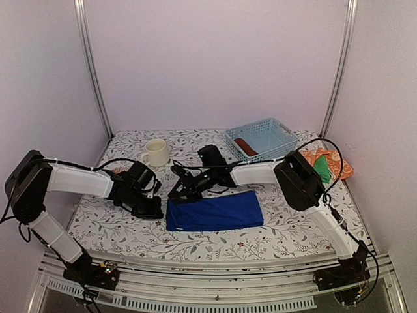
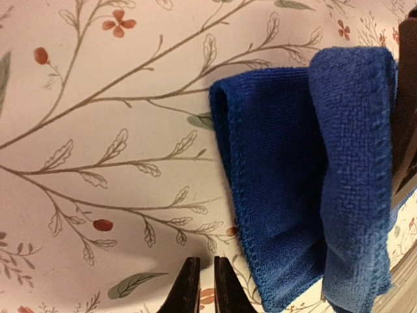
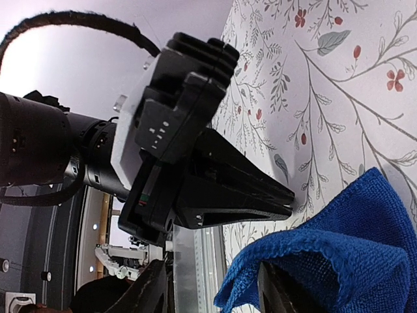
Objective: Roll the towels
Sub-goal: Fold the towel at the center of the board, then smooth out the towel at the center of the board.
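- While the blue towel (image 1: 215, 210) lay mostly flat at the front middle of the table (image 1: 293, 228), its left end stood up in a loose fold.
- Right end effector (image 3: 212, 293) was open at that fold, the cloth beside one finger.
- Left end effector (image 2: 206, 287) was closed and empty, just left of the towel.
- A rust-brown towel (image 1: 245, 147) lay in the basket (image 1: 260, 122).
- Orange towel (image 1: 337, 163) and green towel (image 1: 321, 169) lay at the table's right edge.
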